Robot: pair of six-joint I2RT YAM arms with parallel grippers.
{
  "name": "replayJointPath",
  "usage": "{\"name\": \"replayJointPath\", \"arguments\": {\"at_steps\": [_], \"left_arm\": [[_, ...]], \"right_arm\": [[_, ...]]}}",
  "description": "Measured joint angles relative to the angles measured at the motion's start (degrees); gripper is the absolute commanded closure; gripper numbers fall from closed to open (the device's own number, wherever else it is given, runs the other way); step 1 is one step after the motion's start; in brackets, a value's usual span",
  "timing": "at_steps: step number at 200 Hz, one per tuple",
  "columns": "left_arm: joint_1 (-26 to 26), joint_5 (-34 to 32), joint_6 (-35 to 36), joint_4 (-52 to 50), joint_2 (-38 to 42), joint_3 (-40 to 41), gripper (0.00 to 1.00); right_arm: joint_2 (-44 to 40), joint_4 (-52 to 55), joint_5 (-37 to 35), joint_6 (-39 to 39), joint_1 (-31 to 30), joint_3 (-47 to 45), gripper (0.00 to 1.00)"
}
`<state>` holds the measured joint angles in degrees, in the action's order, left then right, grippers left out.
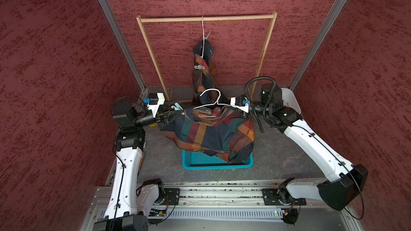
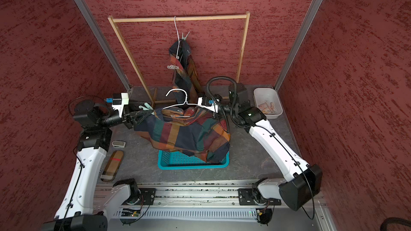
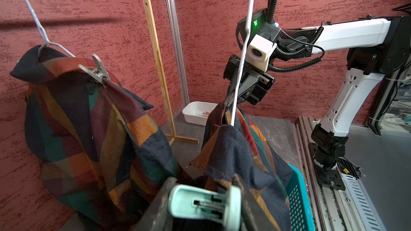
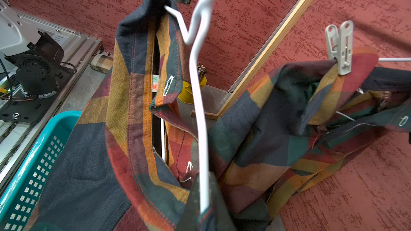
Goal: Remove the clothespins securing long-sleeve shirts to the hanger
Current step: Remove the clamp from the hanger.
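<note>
Over the teal basket (image 1: 209, 167) at mid-table: near shirt (image 1: 206, 134), big plaid blocks of navy, dark green, orange and maroon, slung on a white hanger (image 3: 241, 63), lower part lying across the basket. At one shoulder, left gripper (image 3: 203, 183) clasped across a mint clothespin (image 3: 204, 205), a finger against each side of it. At the opposite shoulder, right gripper (image 3: 230, 101) clenched on the white hanger's wire, cloth bunched at its tips. Behind, far shirt (image 1: 203, 70) of the same plaid, hanging from a pale hanger (image 1: 202, 32) hooked on the wooden rack (image 1: 206, 18). Seen in both top views: upper clothespin (image 1: 206, 36) by that hanger's neck, lower clothespin (image 1: 199, 67) on the fabric's edge. Shown close from the left wrist: whitish-grey clothespin (image 3: 97, 70) with a metal spring, biting one shoulder; unclear which of the two. Visible from the right wrist: yellow cup (image 4: 184, 93) of thin sticks. Found in a top view: white tray (image 2: 265, 92) holding loose pegs (image 2: 268, 107), brown case (image 2: 112, 166) beside the left arm.
</note>
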<state>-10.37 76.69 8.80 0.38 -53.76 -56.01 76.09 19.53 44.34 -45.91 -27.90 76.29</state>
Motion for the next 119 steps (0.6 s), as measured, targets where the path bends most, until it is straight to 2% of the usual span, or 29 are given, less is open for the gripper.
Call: {"name": "replayJointPath", "arguments": {"at_steps": [29,60,119], "left_arm": [[0.1,0.5,0.7,-1.0,-0.2,-0.1,0.8],[0.2,0.8,1.7,-2.1,-0.2,-0.4,1.0],[0.2,0.8,2.6,-3.5,0.0,-0.7,1.0]], "right_arm": [[0.2,0.0,0.0,0.0,-0.2,0.0,1.0],[0.7,0.0,-0.2,0.0,-0.2,0.0,1.0],[2.4,0.1,-1.6,0.2,-0.4,0.0,1.0]]}}
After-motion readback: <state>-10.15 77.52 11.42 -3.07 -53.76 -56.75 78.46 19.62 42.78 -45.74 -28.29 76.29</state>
